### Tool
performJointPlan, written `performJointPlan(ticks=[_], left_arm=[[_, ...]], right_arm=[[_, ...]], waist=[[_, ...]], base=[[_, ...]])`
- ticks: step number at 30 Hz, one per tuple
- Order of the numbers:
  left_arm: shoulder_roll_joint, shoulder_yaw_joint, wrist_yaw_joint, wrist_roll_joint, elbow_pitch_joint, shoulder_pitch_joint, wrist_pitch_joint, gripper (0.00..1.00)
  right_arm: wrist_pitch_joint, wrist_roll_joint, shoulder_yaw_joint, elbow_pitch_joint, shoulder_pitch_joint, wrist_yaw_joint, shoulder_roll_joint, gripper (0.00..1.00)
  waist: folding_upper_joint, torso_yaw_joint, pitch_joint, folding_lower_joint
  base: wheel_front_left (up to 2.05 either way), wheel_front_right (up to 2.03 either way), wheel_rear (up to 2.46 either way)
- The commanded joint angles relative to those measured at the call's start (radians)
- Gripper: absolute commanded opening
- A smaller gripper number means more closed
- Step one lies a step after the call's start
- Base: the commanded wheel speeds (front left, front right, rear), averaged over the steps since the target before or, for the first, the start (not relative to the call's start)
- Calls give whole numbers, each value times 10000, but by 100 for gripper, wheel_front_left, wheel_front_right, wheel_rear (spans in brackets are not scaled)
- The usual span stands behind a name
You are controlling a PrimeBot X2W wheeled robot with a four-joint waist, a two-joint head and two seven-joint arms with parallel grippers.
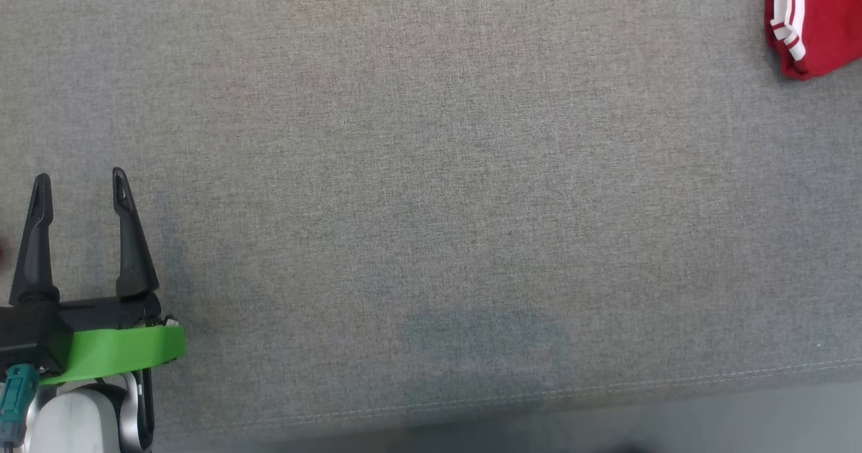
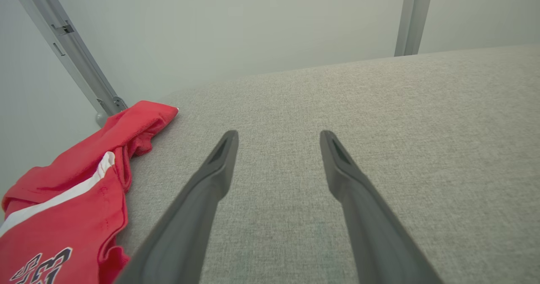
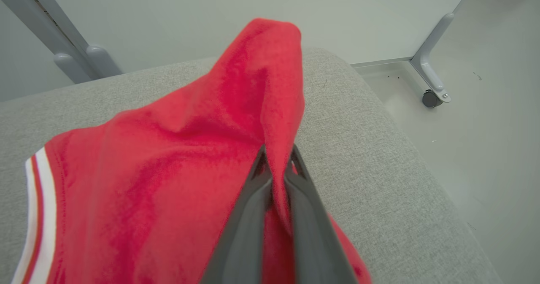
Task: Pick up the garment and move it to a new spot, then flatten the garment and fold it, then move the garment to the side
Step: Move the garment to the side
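A wide table (image 1: 431,170) padded in grey woven cloth, seen from above, with a stitched seam along its near edge. At the far right corner lies a red garment (image 1: 818,22) with white stripes down one side. The right hand (image 3: 278,151) has its two dark fingers pressed together on a raised fold of this garment, so the cloth peaks above the fingertips and drapes down onto the table. Just past that corner the table rounds off to a pale floor (image 3: 485,128).

The left hand (image 1: 81,178) sits near the near left corner, fingers spread wide and holding nothing, above bare grey cloth. Beside it, at the left edge, lies a second red cloth (image 2: 76,191) with a white band.

The step looks like carrying the garment by a single pinch. Done well, the pinch should hold firm, and the lift should be high enough for the hanging cloth to clear the table without dragging. The path should stay inward, since the drop to the floor is close.

No brand or label can be read on the garment. The second red cloth bears dark lettering (image 2: 40,269) outlined in white, cut off at the picture's bottom and unreadable.
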Motion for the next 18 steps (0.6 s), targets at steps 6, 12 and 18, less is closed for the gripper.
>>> performJointPlan(ticks=[6,12,18], left_arm=[[93,-12,5,40,-24,-173,2,100],[110,9,-2,2,-27,-211,2,100],[119,12,24,11,-17,-196,2,100]], right_arm=[[-278,-211,157,69,-290,-5,-214,0],[-471,-323,253,233,-475,-4,-238,0],[-709,-505,348,428,-546,-4,-251,61]], waist=[[0,57,75,-1],[0,109,184,-1],[0,131,236,-1]], base=[[0,0,0],[0,0,0],[0,0,0]])
